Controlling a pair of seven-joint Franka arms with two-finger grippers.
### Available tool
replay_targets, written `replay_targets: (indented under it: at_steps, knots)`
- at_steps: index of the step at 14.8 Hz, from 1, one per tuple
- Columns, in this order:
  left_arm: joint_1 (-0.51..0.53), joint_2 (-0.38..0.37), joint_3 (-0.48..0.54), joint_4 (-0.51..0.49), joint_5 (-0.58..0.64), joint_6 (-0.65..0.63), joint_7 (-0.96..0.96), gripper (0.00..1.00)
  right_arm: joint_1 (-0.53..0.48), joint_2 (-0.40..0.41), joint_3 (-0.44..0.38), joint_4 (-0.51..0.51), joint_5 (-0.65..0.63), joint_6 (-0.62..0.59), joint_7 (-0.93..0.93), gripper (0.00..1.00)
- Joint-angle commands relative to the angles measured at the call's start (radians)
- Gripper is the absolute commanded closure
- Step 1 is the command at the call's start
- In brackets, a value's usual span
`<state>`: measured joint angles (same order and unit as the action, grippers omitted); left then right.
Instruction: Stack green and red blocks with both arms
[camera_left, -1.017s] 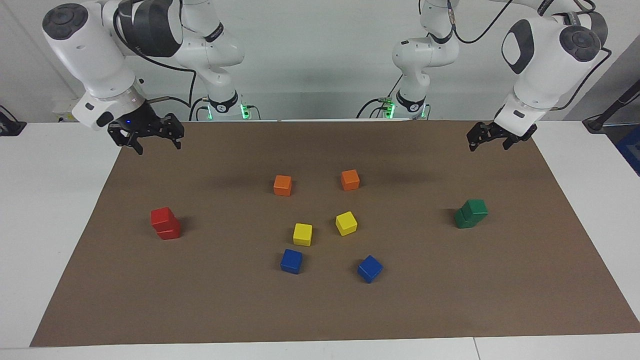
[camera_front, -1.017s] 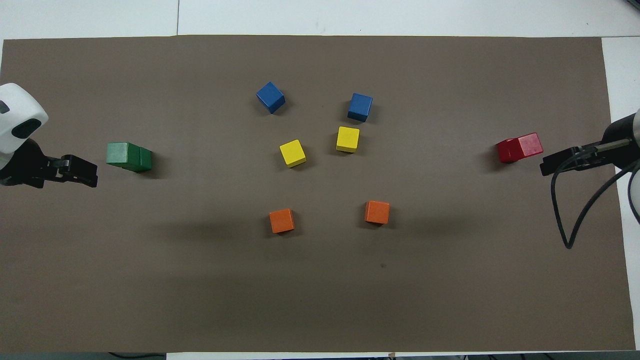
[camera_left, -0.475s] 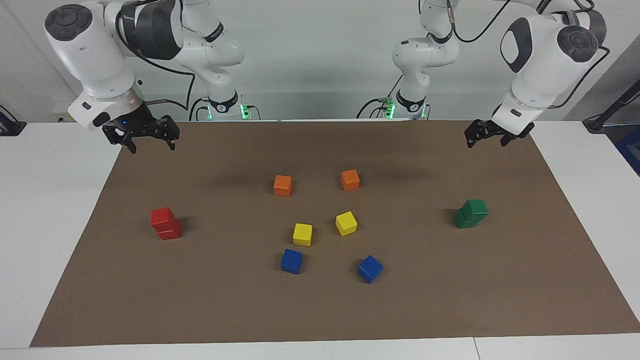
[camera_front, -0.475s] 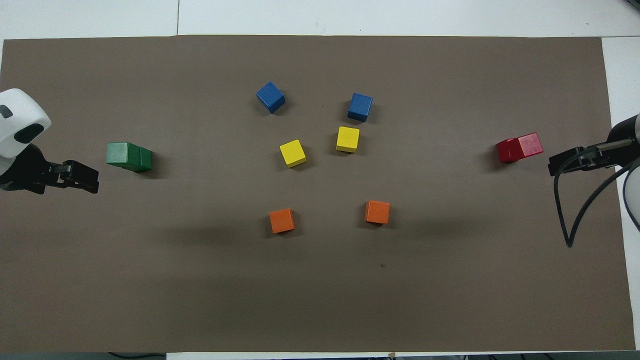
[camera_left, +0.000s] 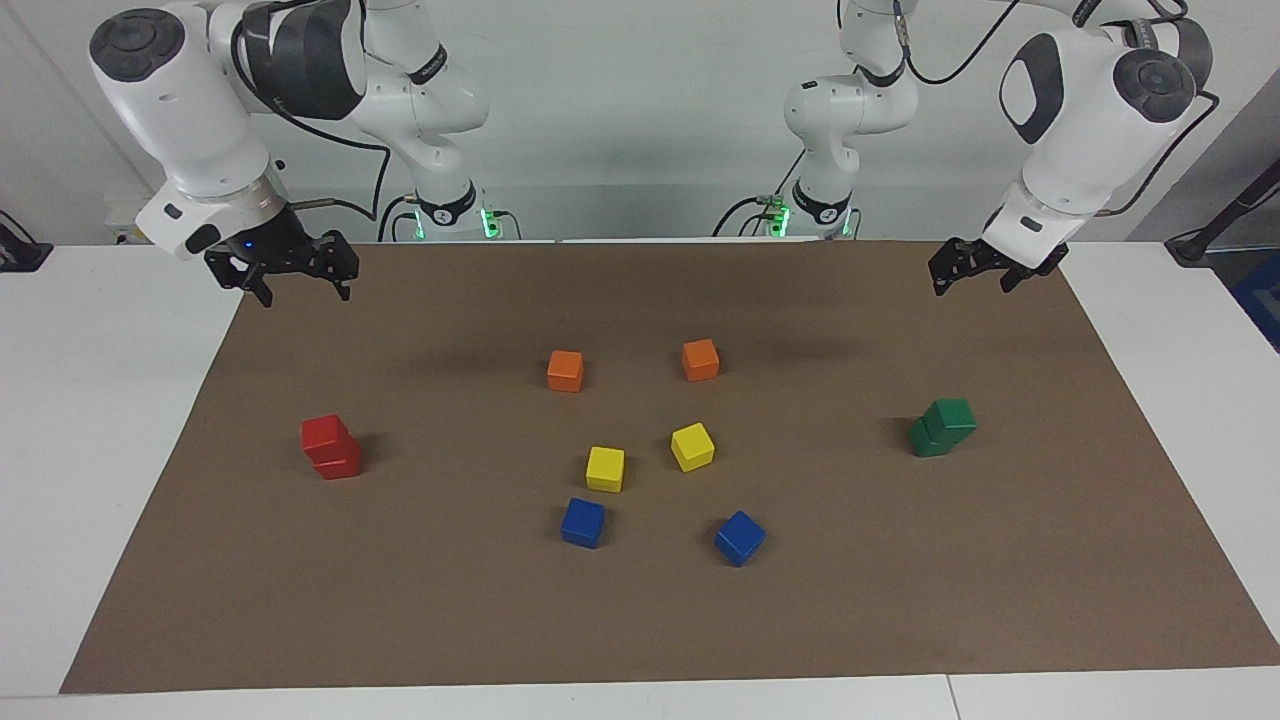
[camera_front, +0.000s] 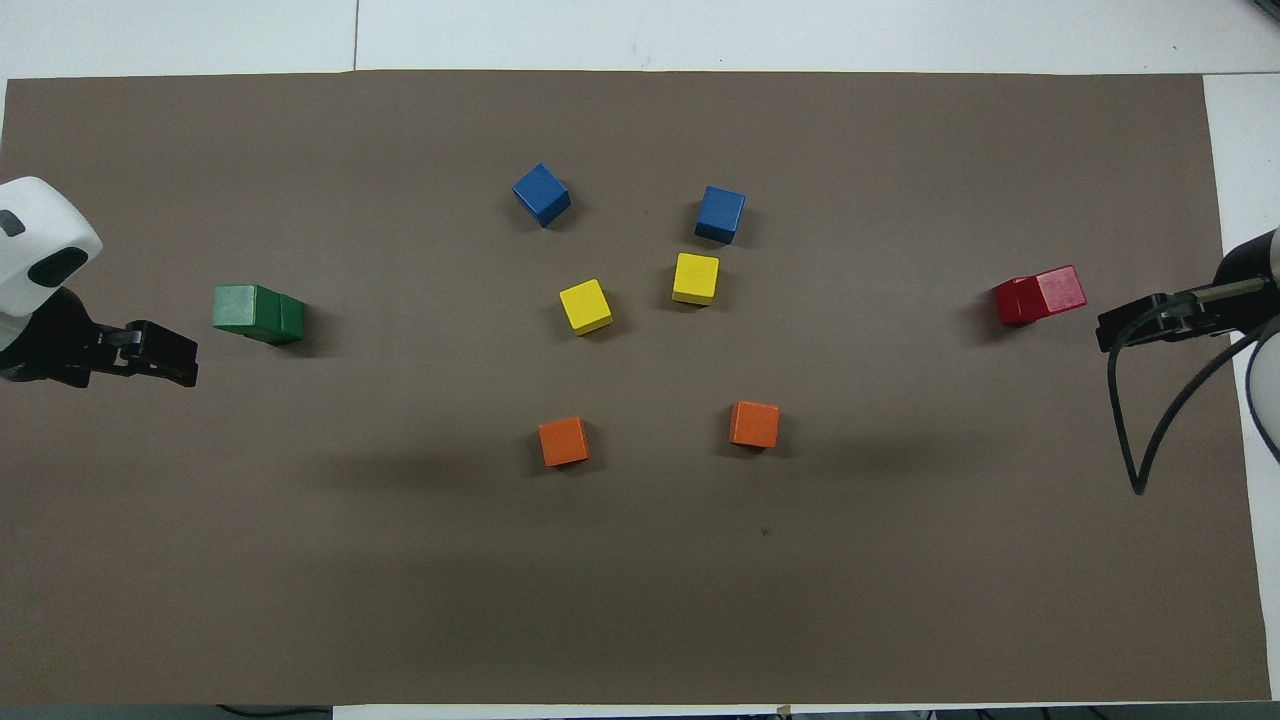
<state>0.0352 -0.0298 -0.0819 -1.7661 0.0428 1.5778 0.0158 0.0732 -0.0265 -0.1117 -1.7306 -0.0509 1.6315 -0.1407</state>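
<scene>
Left gripper hangs in the air with its fingers apart and nothing between them, over the mat at the left arm's end, about midway between the mat's long edges. Right gripper hangs likewise, fingers apart and empty, over the mat at the right arm's end, about midway between the mat's long edges. Both arms are raised clear of all blocks.

Block positions on the mat:

- Green stack: two green blocks, one on the other, the upper one slightly offset. It stands toward the left arm's end of the mat, about midway between the mat's long edges, well apart from the left gripper.
- Red stack: two red blocks, one on the other, the upper one slightly offset. It stands toward the right arm's end of the mat, well apart from the right gripper.
- Orange blocks: two, side by side but apart, in the middle of the mat, nearest the robots of the loose blocks.
- Yellow blocks: two, farther from the robots than the orange pair.
- Blue blocks: two, farther again, each just beside a yellow block without touching it
</scene>
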Motion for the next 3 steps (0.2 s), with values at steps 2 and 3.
replay_targets:
  at_steps: [2,3]
  knots:
    - [-0.008,-0.028,0.010,-0.022,-0.015,0.010,-0.007,0.00,-0.003,-0.006,0.004,-0.004,-0.021,0.004,0.021,0.00]
    - [-0.008,-0.030,0.010,-0.022,-0.017,0.011,-0.010,0.00,-0.003,-0.006,0.004,-0.006,-0.021,0.005,0.023,0.00]
